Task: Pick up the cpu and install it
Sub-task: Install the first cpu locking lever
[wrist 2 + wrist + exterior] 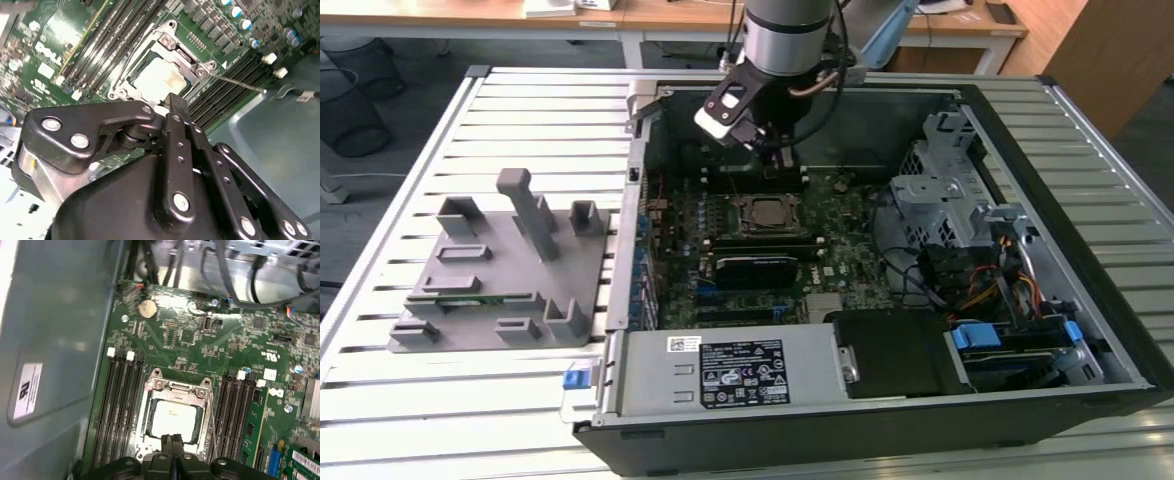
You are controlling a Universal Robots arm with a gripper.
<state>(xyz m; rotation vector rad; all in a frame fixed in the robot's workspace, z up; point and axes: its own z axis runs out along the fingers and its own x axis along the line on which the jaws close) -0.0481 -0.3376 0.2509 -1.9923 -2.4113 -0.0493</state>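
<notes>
Inside the open computer case (854, 440), we see the arm (787, 40) reaching down. Its gripper (172, 439) hangs just above the socket, fingers pressed together on nothing. We count one case, one grey holder (500, 270) on the exterior view's left, one socket frame (175, 385), and one cpu (174, 420) lying inside it.

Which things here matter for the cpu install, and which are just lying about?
In the job: cpu in the socket frame; gripper near it.
Lying about: grey holder, memory slots, power supply.
</notes>
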